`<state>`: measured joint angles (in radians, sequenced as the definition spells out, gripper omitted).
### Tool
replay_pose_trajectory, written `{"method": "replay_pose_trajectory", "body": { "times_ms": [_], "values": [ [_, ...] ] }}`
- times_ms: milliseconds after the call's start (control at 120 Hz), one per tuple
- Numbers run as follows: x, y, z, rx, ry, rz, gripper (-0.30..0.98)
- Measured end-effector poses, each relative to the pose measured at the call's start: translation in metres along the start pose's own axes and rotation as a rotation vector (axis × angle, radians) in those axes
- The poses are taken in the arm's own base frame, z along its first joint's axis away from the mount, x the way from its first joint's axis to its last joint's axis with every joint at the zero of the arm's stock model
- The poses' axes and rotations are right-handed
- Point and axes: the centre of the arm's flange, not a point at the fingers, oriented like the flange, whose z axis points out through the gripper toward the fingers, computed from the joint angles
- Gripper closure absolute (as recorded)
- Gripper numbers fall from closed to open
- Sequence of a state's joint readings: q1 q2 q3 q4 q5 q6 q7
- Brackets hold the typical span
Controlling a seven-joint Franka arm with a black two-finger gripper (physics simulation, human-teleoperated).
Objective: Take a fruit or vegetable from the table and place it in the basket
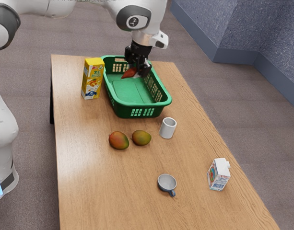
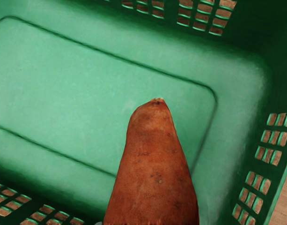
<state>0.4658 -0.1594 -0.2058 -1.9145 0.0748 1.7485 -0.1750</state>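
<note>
My gripper point(image 1: 137, 70) is at the far end of the green basket point(image 1: 128, 91), its fingers down inside the rim. Held between them is a reddish-brown sweet potato point(image 1: 129, 73), one tapered end sticking out toward the exterior view's left. In the wrist view the sweet potato point(image 2: 155, 168) rises large from the lower edge, over the floor of the basket point(image 2: 63, 84). Two mangoes, one red-green point(image 1: 119, 140) and one greener point(image 1: 141, 138), lie on the table in front of the basket.
A yellow juice carton point(image 1: 92, 78) stands close beside the basket. On the wooden table point(image 1: 99, 191) are a white cup point(image 1: 168, 128), a small blue-grey cup point(image 1: 167, 182) and a white carton point(image 1: 218, 174).
</note>
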Motion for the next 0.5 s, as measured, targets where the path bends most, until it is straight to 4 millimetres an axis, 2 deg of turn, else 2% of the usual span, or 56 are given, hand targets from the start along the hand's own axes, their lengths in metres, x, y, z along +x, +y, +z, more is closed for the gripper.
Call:
{"method": "replay_pose_trajectory", "body": {
  "times_ms": [75, 183, 275, 358, 433, 467, 500],
  "values": [
    [0.015, -0.010, 0.015, -0.004, -0.041, 0.013, 0.55],
    [0.022, -0.024, 0.027, -0.007, -0.075, 0.032, 0.54],
    [0.023, -0.029, 0.031, -0.011, -0.091, 0.055, 0.30],
    [0.023, -0.027, 0.032, -0.013, -0.096, 0.085, 0.17],
    [0.022, -0.013, 0.022, -0.036, -0.078, 0.122, 0.10],
    [0.022, 0.005, 0.010, -0.031, -0.050, 0.159, 0.08],
    [0.019, 0.032, -0.003, -0.025, -0.022, 0.214, 0.06]
  ]
}}
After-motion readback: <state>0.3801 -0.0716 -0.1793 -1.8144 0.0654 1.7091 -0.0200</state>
